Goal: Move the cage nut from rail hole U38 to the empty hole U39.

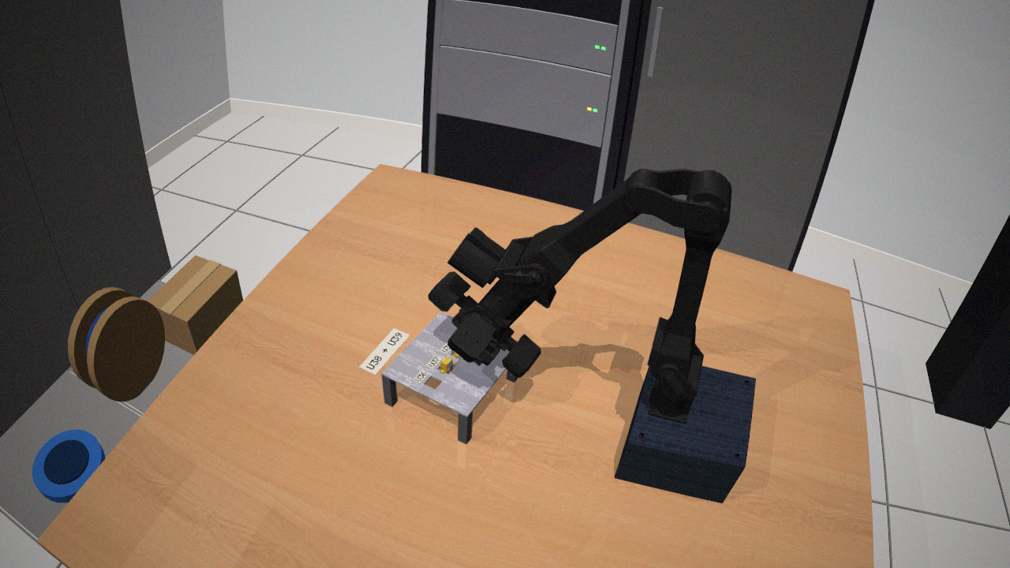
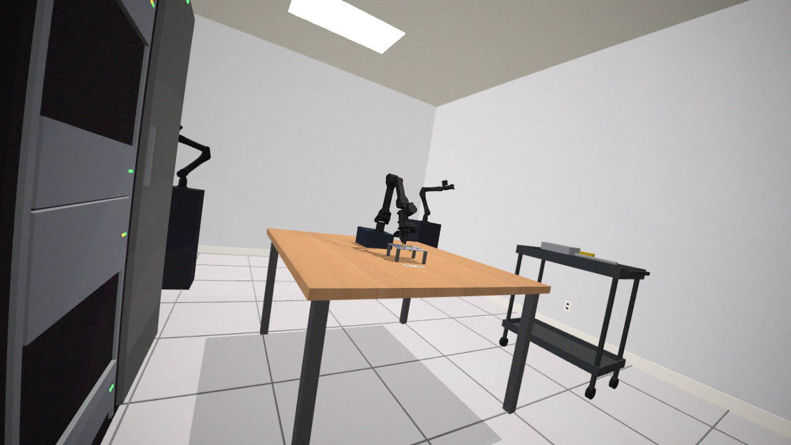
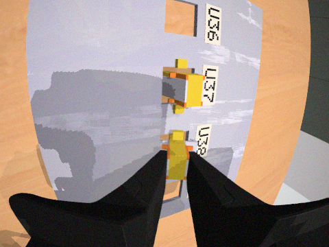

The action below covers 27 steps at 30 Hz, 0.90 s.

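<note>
My gripper (image 3: pixel 177 158) is shut on a yellow cage nut (image 3: pixel 177 161) with orange edges, at the U38 label in the wrist view. The nut's far end shows over the U38 hole, which is partly visible behind it. How deep its lower part sits is hidden. The other cage nut (image 3: pixel 195 90) (image 1: pixel 446 364) stands in hole U37, with a yellow tab on either side of it. The rail plate (image 3: pixel 68 55) (image 1: pixel 480 395) stands on short legs. Part of hole U39 (image 3: pixel 172 191) shows empty below the held nut, between the fingers.
Hole U36 (image 3: pixel 180 18) (image 1: pixel 432 383) is open at one end of the plate. A label (image 1: pixel 383 350) reading U38 to U39 lies on the wooden table (image 1: pixel 317 452) (image 2: pixel 431 282) beside the plate. The dark blue arm base (image 1: pixel 681 459) stands right of the plate.
</note>
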Motion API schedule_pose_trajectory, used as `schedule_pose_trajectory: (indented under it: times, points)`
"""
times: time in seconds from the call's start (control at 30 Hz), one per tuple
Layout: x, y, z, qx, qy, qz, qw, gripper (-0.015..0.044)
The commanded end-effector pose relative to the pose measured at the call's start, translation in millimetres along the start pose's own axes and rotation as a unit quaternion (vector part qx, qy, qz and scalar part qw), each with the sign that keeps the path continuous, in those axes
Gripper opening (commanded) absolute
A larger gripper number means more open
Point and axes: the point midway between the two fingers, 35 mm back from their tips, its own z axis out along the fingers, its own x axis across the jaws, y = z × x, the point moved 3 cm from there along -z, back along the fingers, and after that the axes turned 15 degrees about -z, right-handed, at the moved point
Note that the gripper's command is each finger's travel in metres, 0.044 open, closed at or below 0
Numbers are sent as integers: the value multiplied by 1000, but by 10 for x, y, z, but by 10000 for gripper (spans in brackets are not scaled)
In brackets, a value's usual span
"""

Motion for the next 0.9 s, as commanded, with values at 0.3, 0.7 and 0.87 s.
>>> schedule_pose_trajectory:
  times: [0.3,0.7,0.87]
  points:
    - [-10,-2,15,-3,8,1,1000,35]
    - [-18,-4,16,-3,10,1,1000,35]
    - [-30,-6,19,-4,14,1,1000,35]
